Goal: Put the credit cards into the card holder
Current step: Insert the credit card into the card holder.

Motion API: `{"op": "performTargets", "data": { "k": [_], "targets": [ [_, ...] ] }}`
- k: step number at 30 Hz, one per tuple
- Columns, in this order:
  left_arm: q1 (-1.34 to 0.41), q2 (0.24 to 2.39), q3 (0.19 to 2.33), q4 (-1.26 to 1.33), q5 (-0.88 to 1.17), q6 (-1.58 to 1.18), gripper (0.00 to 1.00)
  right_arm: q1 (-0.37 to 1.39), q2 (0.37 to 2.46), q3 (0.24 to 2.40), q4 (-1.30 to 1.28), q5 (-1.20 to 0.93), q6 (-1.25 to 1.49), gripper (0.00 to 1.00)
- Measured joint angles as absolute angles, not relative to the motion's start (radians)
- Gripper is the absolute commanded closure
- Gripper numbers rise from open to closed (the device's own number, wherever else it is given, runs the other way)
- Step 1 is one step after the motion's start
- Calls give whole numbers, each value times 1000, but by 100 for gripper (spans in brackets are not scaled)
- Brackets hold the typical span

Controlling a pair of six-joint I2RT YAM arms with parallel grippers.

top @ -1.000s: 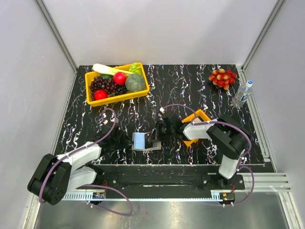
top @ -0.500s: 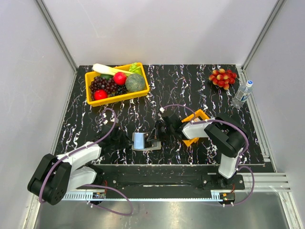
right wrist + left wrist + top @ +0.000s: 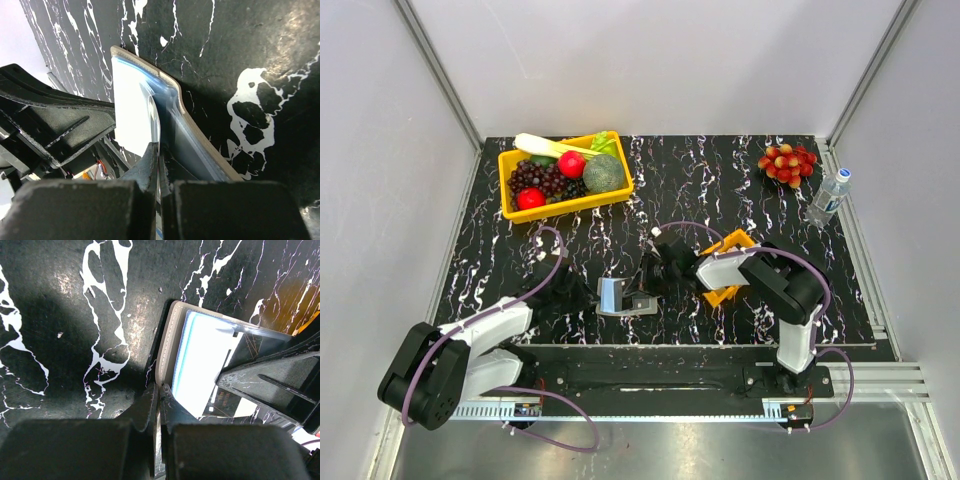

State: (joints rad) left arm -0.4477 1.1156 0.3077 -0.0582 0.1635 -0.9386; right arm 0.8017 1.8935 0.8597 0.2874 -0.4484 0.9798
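Holder (image 3: 620, 297) lies open on the table (image 3: 720, 180) near the front edge, between the two grippers.

Left gripper (image 3: 159, 399) is clenched on the holder's near corner, pinning it. Right gripper (image 3: 160, 156) is also clenched, apparently on one of the holder's clear sleeve pages.

Progress, my read: a clear sleeve page is being turned and no card is being inserted yet. I can't tell whether any cards are already in, because the pocket contents aren't readable. The remaining cards are presumably in the tray (image 3: 738, 242), but the right arm covers most of it, so no count.

What each view adds:
- Top: layout only. It shows both arms converged on the holder, the tray just right of it and the bin (image 3: 565, 207) far back left. Grip detail is lost in the black.
- Left wrist: the holder's taupe rim and bright inside, plus the clear sleeve page under the right fingers.
- Right wrist: the holder's flap curled upward, with the left gripper opposite.
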Motion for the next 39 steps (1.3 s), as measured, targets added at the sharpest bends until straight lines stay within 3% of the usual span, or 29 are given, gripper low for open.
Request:
{"op": "performTargets", "data": {
  "k": [4,10,13,23,28,39],
  "targets": [
    [-448,1116,308,-58,163,-939,100,806,1898,860,304,-448,995,86],
    [-448,1116,308,-58,163,-939,100,811,1885,843,309,-424,1003,60],
    [-452,1115,308,-57,164,-939,100,823,1833,829,266,-379,991,56],
    [-453,1115,308,-57,165,-939,100,830,1780,832,150,-296,953,65],
    [-453,1115,308,-57,165,-939,100,840,1781,851,109,-277,930,88],
    [-453,1113,308,-60,163,-939,100,867,1857,928,112,-307,933,85]
  ]
}}
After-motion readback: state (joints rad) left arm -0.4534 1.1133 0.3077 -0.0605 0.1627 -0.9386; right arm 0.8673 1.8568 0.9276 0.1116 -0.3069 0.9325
